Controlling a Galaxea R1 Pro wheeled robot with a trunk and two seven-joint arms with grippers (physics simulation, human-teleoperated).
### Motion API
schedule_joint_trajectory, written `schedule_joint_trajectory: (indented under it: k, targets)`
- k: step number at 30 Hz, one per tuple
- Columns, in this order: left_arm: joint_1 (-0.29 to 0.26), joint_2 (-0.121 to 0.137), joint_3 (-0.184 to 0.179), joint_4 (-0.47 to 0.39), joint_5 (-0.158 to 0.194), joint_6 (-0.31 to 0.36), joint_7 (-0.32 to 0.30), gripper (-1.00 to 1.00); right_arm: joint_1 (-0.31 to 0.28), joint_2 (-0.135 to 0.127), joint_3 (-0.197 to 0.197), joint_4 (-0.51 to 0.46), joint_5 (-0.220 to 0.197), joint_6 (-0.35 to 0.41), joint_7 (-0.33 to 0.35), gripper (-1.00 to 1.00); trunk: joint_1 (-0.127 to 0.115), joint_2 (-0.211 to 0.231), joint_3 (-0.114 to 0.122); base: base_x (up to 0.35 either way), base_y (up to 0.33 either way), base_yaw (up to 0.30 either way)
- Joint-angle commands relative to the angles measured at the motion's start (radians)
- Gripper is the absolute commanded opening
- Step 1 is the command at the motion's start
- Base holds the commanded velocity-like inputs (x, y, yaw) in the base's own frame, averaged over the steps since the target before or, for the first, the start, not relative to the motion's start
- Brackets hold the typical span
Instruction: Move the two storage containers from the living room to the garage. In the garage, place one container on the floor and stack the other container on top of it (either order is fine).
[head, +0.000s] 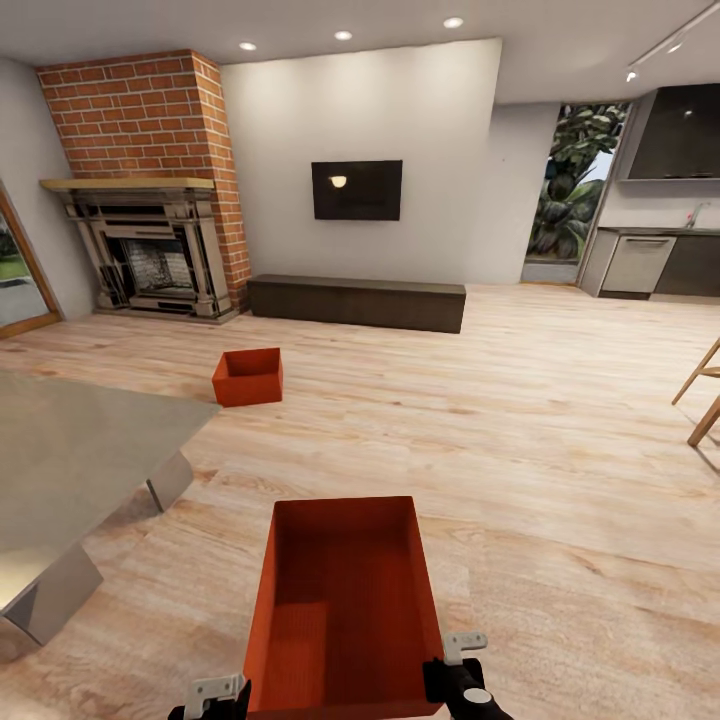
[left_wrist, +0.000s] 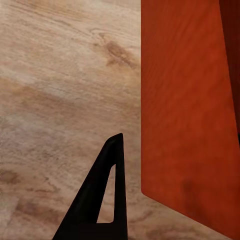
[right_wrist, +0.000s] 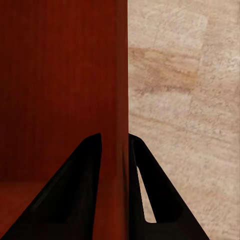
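So the near bin (head: 345, 610) is sitting right in front of the robot, over the wood floor (head: 560, 440). The right gripper (right_wrist: 115, 150) is pinching its side wall, one finger inside and one outside. The left gripper (left_wrist: 107, 200) is hanging just beside the bin's other wall; can't tell whether it's grasping. The second bin (head: 247, 376) is sitting on the planks near the fireplace (head: 150, 250).

A brick fireplace (head: 150, 190) is seen at the far left wall. A dark wall TV (head: 357, 189) is mounted on the white wall, and a long dark low cabinet (head: 356, 302) is placed below it. A grey table (head: 70, 470) is found at the near left. Kitchen units (head: 655, 262) and a window with green plants (head: 575, 180) are seen at the far right, and wooden chair legs (head: 703, 395) at the right edge.
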Motion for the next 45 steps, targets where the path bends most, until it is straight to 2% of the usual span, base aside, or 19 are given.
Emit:
schedule_joint_trajectory:
  k: [1,7,14,23,29,35,42,45]
  targets:
    - [0.0,0.0,0.018,0.001,0.001,-0.001,0.001,-1.0,-0.002,-0.007,-0.039,-0.002,0.009,-0.003,-0.023,-1.0,0.0,0.0,-0.001,0.0,0.0,0.0]
    - [0.0,0.002,0.02,0.001,0.001,-0.001,0.001,-1.0,-0.002,-0.007,-0.039,-0.002,0.009,-0.003,-0.023,-1.0,0.0,0.0,-0.001,0.0,0.0,0.0]
    - [0.0,0.003,0.02,0.001,0.002,-0.001,0.001,-1.0,-0.002,-0.007,-0.039,-0.002,0.009,-0.003,-0.023,-1.0,-0.027,0.049,0.021,0.0,0.0,0.0]
    - [0.0,0.003,0.02,0.001,0.001,-0.001,0.001,-1.0,-0.002,-0.008,-0.039,-0.002,0.009,-0.003,-0.023,-1.0,-0.027,0.049,0.021,0.0,0.0,0.0]
    - [0.0,0.003,0.02,0.001,0.001,-0.001,0.001,-1.0,-0.002,-0.008,-0.039,-0.002,0.009,-0.003,-0.023,-1.0,-0.05,0.091,0.04,0.0,0.0,0.0]
    - [0.0,0.003,0.02,0.001,0.001,-0.001,0.001,-1.0,-0.002,-0.008,-0.039,-0.002,0.009,-0.003,-0.023,-1.0,-0.05,0.091,0.04,0.0,0.0,0.0]
    - [0.0,0.003,0.02,0.001,0.001,0.0,0.001,-1.0,-0.002,-0.007,-0.039,-0.002,0.009,-0.003,-0.023,-1.0,-0.077,0.14,0.062,0.0,0.0,0.0]
    - [0.0,0.003,0.02,0.001,0.002,0.0,0.001,-1.0,-0.002,-0.008,-0.039,-0.002,0.009,-0.003,-0.023,-1.0,-0.077,0.14,0.062,0.0,0.0,0.0]
